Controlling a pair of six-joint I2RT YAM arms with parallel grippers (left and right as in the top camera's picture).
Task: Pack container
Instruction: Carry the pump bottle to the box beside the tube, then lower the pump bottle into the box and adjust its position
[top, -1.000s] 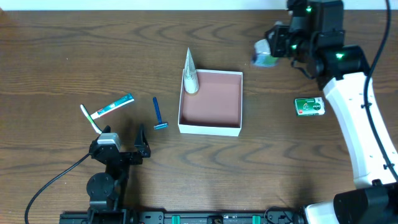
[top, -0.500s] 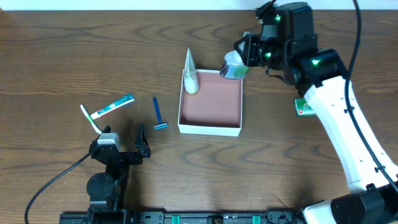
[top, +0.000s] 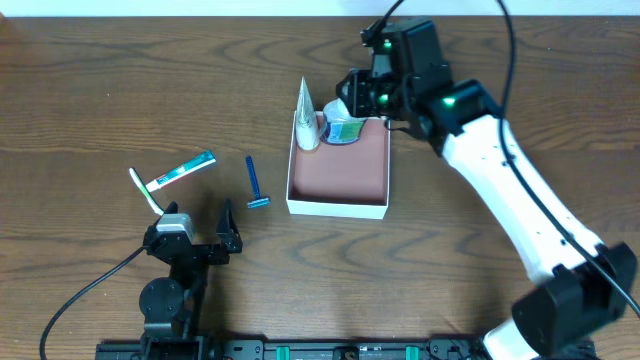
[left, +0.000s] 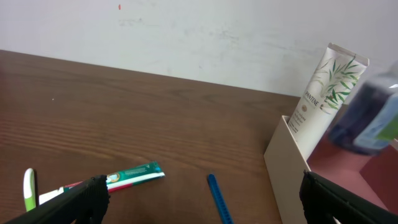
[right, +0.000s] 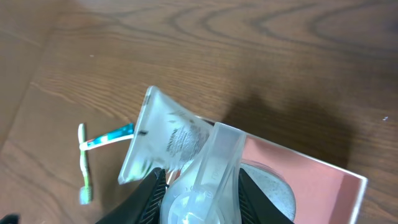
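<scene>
**Bottle over the box corner, tube in the way**

Trouble is most likely at the far left corner of the container (top: 338, 208), which sits mid-table with its reddish floor mostly bare. A tube (top: 305, 118) stands propped in that corner, leaning on the wall. The right gripper (right: 202, 196) is closed partway around a small clear bottle (top: 343, 128) and holds it just beside the tube, above the box's far edge.

If the bottle comes down where it hangs, it may nudge the tube and tip it over the wall onto the table (top: 100, 80). Let go too high, a rounded bottle like this could roll or bounce off the rim.

The left gripper (top: 198, 222) rests near the table's front edge, jaws spread wide and empty, well apart from the box. A razor (top: 256, 182), a toothbrush (top: 145, 190) and a toothpaste tube (top: 182, 171) lie to the left of the container.

I cannot tell whether bottle and tube are touching. The bottle is a blur in the left wrist view, and its label cannot be read. The right arm covers part of the table beyond the box.
</scene>
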